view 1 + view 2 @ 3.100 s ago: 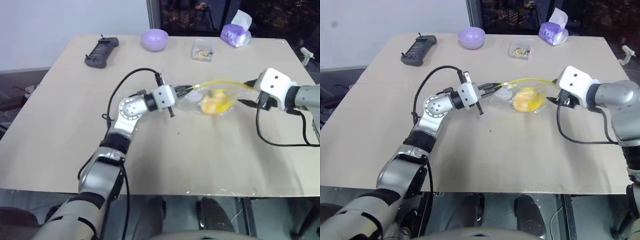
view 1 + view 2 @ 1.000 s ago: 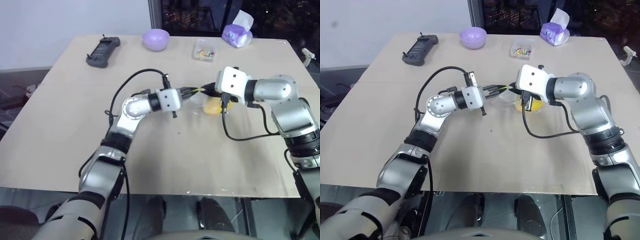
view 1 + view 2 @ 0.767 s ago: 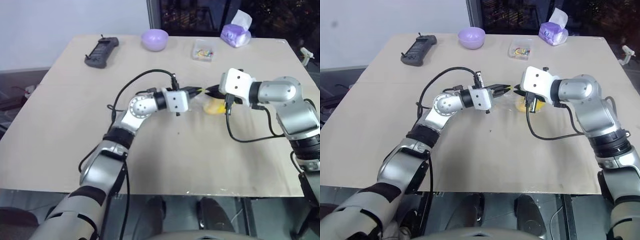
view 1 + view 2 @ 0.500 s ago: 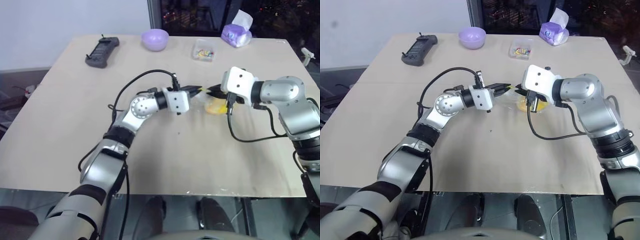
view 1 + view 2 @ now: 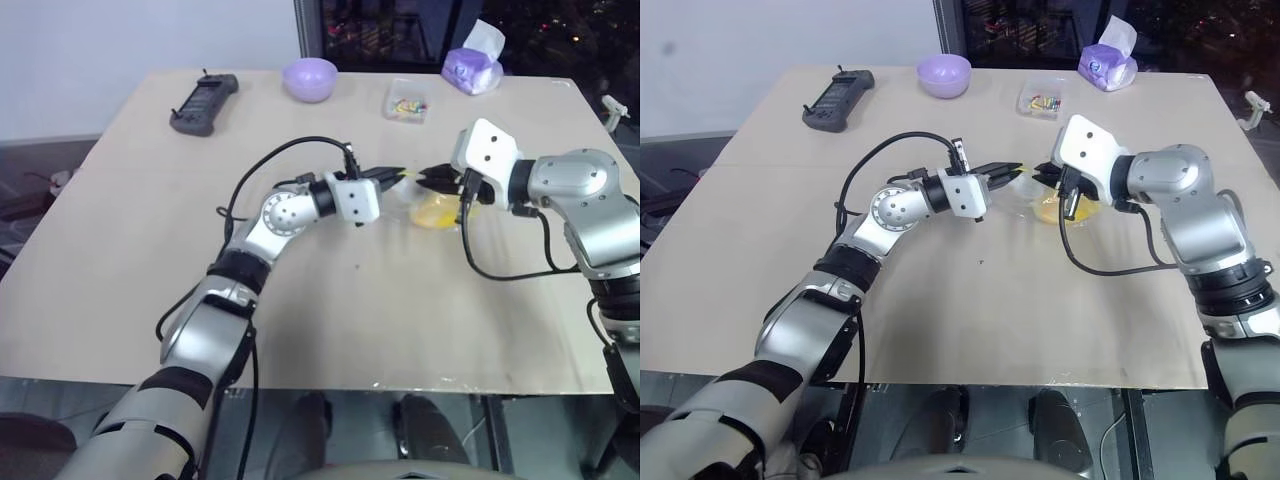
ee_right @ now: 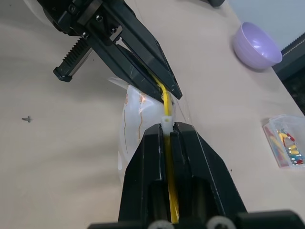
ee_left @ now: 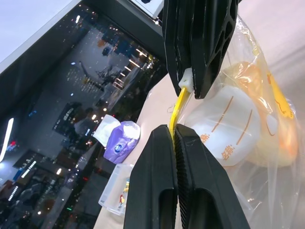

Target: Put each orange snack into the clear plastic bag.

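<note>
Dark window glass runs behind the far edge of the tan table (image 5: 120, 280), and both of my arms meet over its middle. My left gripper (image 5: 392, 175) points across toward the right one, its two black fingers closed on the yellow strip (image 7: 177, 109) along the top edge of the clear plastic bag (image 5: 425, 208). My right gripper (image 5: 432, 178) faces it from the other side, almost tip to tip, and its fingers are likewise pinched shut on that same strip, right at the small white slider (image 6: 166, 121) that sits on it. From the left wrist camera I can see the bag hanging below the strip with the orange snack (image 7: 276, 138) inside it, pressed next to a white rounded item with orange lines (image 7: 223, 131). From the head cameras the bag's lower part looks to be at or close to the tabletop just beside the right gripper; I cannot tell whether it touches. Along the far side of the table sit a black handheld controller (image 5: 203, 102), a purple bowl (image 5: 309, 78), a small clear box of colourful bits (image 5: 406, 101) and a purple tissue pack (image 5: 472, 68), all well apart from the bag.
</note>
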`<action>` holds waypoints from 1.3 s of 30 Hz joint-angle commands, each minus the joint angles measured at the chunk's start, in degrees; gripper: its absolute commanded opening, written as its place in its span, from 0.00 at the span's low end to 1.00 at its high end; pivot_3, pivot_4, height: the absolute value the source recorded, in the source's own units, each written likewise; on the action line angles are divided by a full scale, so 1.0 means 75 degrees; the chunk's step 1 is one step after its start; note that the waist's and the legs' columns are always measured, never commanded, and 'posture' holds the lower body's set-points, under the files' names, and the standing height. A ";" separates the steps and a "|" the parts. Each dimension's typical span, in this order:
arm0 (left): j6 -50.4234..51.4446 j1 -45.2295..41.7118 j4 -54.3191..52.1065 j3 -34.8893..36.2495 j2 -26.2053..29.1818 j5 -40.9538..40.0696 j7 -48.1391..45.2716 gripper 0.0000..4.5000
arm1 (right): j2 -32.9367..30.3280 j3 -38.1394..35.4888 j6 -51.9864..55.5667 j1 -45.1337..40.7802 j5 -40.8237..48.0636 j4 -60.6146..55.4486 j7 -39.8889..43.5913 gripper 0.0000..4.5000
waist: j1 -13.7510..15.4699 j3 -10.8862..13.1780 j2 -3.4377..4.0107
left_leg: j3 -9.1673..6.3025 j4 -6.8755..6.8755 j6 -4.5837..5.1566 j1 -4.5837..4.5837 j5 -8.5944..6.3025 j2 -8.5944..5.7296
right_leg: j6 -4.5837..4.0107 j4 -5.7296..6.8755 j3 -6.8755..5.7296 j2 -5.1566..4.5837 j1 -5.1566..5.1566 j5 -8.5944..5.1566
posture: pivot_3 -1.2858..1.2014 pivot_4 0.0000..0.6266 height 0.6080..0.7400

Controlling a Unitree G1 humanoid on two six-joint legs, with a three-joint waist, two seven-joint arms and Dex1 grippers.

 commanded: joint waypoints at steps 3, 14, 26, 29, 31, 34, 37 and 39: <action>0.0436 0.0000 0.0577 0.0629 0.0741 -0.0129 0.0424 0.00 | -0.0662 -0.0724 0.0182 0.0064 0.0055 0.0009 0.0028 0.01 | -0.0004 0.0000 0.0000 | 0.0000 0.0000 0.0000 0.0000 0.0000 0.0000 | 0.0000 0.0000 0.0000 0.0000 0.0000 0.0000 | 0.52 0.24 1.00; 0.0403 0.0013 0.0610 0.0612 0.0778 -0.0164 0.0432 0.00 | -0.0718 -0.0703 0.0219 0.0131 0.0328 -0.0112 0.0017 0.01 | -0.0002 0.0000 0.0000 | 0.0000 0.0000 0.0000 0.0000 0.0000 0.0000 | 0.0000 0.0001 0.0000 0.0000 0.0000 0.0000 | 0.52 0.24 1.00; 0.0227 0.0139 0.0355 0.0698 0.0629 -0.0577 -0.0026 0.00 | -0.0432 -0.0764 0.0109 0.0129 0.0453 -0.0306 -0.0188 0.48 | 0.0030 0.0001 0.0001 | 0.0000 -0.0003 0.0001 0.0001 -0.0001 0.0001 | 0.0000 0.0000 0.0000 0.0000 0.0000 0.0000 | 0.52 0.24 1.00; 0.0080 0.0181 0.0287 0.0738 0.0578 -0.0716 -0.0241 0.00 | -0.0180 -0.0724 -0.0070 0.0101 0.0395 -0.0347 -0.0233 0.48 | 0.0029 0.0002 0.0000 | 0.0000 0.0002 0.0001 -0.0005 0.0000 -0.0003 | 0.0000 0.0000 -0.0002 -0.0004 0.0000 0.0000 | 0.52 0.24 1.00; -0.0068 0.0191 0.0245 0.0747 0.0560 -0.0758 -0.0348 0.00 | -0.0015 -0.0666 -0.0193 0.0065 0.0324 -0.0320 -0.0280 0.48 | 0.0010 0.0002 0.0000 | -0.0001 0.0001 -0.0003 -0.0005 0.0002 -0.0002 | 0.0000 0.0001 -0.0002 -0.0003 -0.0002 0.0000 | 0.52 0.24 1.00; -0.0205 0.0212 0.0134 0.0762 0.0521 -0.0922 -0.0552 0.00 | 0.0160 -0.0554 -0.0312 0.0030 0.0245 -0.0331 -0.0261 0.48 | -0.0011 0.0002 0.0000 | -0.0001 0.0000 -0.0003 -0.0005 0.0002 -0.0001 | 0.0000 0.0001 -0.0002 -0.0002 -0.0002 0.0000 | 0.52 0.24 1.00; -0.0341 0.0264 -0.0089 0.0724 0.0493 -0.1111 -0.0828 0.00 | 0.0440 -0.0430 -0.0448 -0.0122 0.0153 -0.0285 -0.0311 0.48 | -0.0025 0.0002 0.0001 | 0.0000 0.0000 -0.0003 -0.0003 0.0002 -0.0001 | 0.0000 0.0002 -0.0001 -0.0002 -0.0002 0.0000 | 0.52 0.24 1.00; -0.0355 0.0345 -0.0254 0.0700 0.0485 -0.1213 -0.0987 0.00 | 0.0605 -0.0333 -0.0578 -0.0191 0.0056 -0.0227 -0.0333 0.48 | -0.0022 0.0002 0.0001 | -0.0001 0.0000 -0.0003 -0.0002 0.0002 0.0001 | 0.0000 0.0003 -0.0001 0.0000 -0.0003 0.0000 | 0.52 0.24 1.00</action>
